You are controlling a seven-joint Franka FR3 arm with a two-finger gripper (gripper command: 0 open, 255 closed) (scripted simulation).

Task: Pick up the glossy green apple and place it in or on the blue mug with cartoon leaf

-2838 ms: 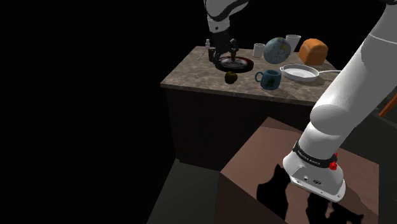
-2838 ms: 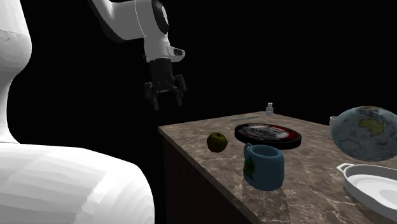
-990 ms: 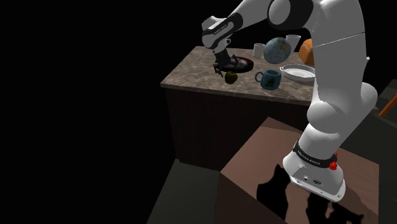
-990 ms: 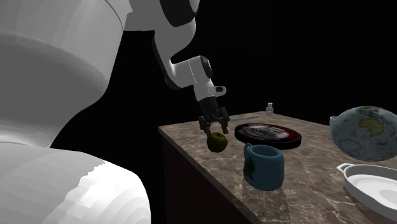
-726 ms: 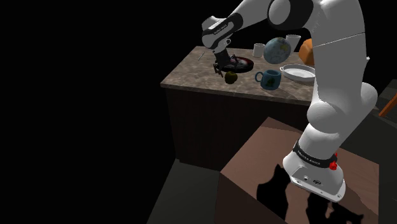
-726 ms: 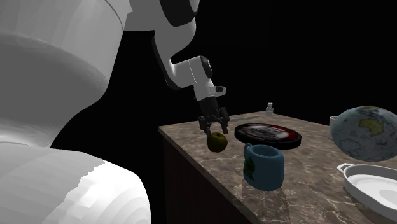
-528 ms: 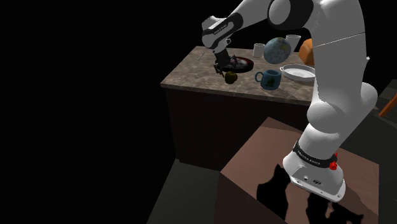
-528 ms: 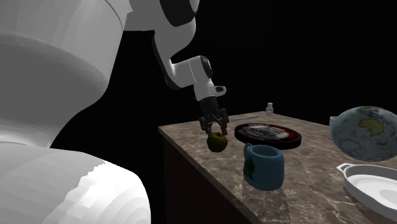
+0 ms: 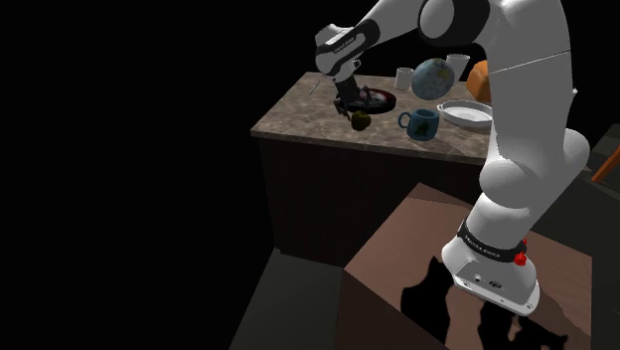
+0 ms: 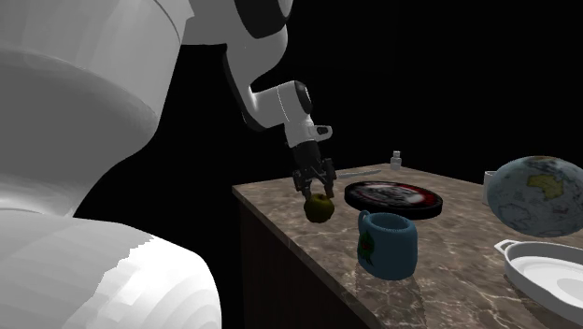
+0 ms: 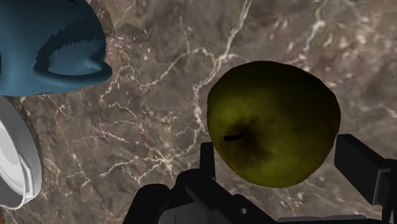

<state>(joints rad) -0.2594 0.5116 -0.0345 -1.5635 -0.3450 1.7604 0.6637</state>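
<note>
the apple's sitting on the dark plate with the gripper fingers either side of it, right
Not quite. The apple isn't on the plate; it's over the bare marble counter, beside the plate. The wrist view shows marble all around it. The gripper does have its fingers either side of it, as you said.

Wrist view: blue mug (image 11: 48, 48) cut by the frame edge; a white rim (image 11: 16, 162) also cut, identity unclear; apple (image 11: 273, 114) edge slightly covered by the tool (image 11: 280, 153). Second exterior view: globe (image 10: 542, 196) and white dish (image 10: 551, 280) clipped at the right edge; small bottle (image 10: 396, 159) too tiny to identify. Shoulder view: arm (image 9: 527, 89) hides part of the orange item (image 9: 478, 78).
</note>
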